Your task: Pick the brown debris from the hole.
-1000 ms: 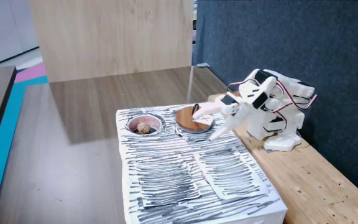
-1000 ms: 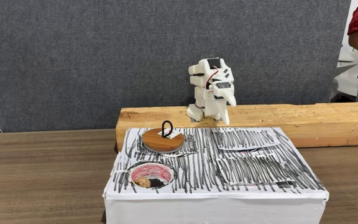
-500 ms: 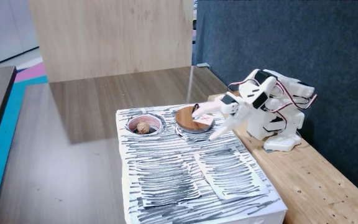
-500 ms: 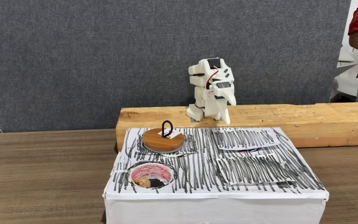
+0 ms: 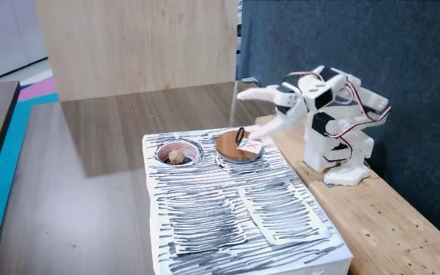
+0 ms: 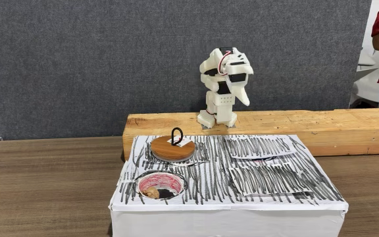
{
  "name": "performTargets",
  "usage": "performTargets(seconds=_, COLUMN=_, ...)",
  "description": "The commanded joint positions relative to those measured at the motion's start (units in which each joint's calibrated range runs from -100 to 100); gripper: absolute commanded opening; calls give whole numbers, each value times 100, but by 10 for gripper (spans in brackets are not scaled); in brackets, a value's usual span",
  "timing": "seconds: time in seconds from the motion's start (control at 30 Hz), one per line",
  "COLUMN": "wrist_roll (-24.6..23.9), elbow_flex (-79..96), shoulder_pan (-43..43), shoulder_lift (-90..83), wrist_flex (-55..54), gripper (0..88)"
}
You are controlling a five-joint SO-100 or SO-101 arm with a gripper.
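On the striped box [image 5: 235,210] at frame centre, we see the brown debris [image 5: 176,156] in the hole [image 6: 159,185]; the end effector [image 5: 254,107] hangs raised, jaws wide, empty.

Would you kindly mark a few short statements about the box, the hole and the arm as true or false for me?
1. The brown debris lies inside the round hole. True.
2. The wooden disc covers the hole. False: it rests on the box top beside the open hole.
3. The gripper holds the debris. False: it is raised above the box, apart from the debris.
4. The arm's base stands on a wooden beam behind the striped box. True.
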Motion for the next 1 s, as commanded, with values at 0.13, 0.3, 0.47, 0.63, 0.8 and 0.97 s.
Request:
performTargets(seconds=0.13, wrist_roll=-14, elbow_flex=-3071, shoulder_pan=68, shoulder_lift=2725, wrist_flex=-78, gripper=398)
performTargets(seconds=0.3, wrist_roll=-19, elbow_flex=-5333, shoulder_pan=478, shoulder_lift=4752, wrist_flex=-78, gripper=398)
performTargets(seconds=0.47, wrist_roll=-19, elbow_flex=-7560, shoulder_pan=1742, shoulder_lift=7072, wrist_flex=-45, gripper=398)
performTargets(seconds=0.63, wrist_roll=-14, elbow_flex=-9348, shoulder_pan=2766, shoulder_lift=8613, wrist_flex=-3, gripper=398)
performTargets(seconds=0.8, wrist_roll=12, elbow_flex=-10224, shoulder_pan=3409, shoulder_lift=9225, wrist_flex=14, gripper=398)
performTargets(seconds=0.97, wrist_roll=23, elbow_flex=-10242, shoulder_pan=3533, shoulder_lift=9241, wrist_flex=450, gripper=397)
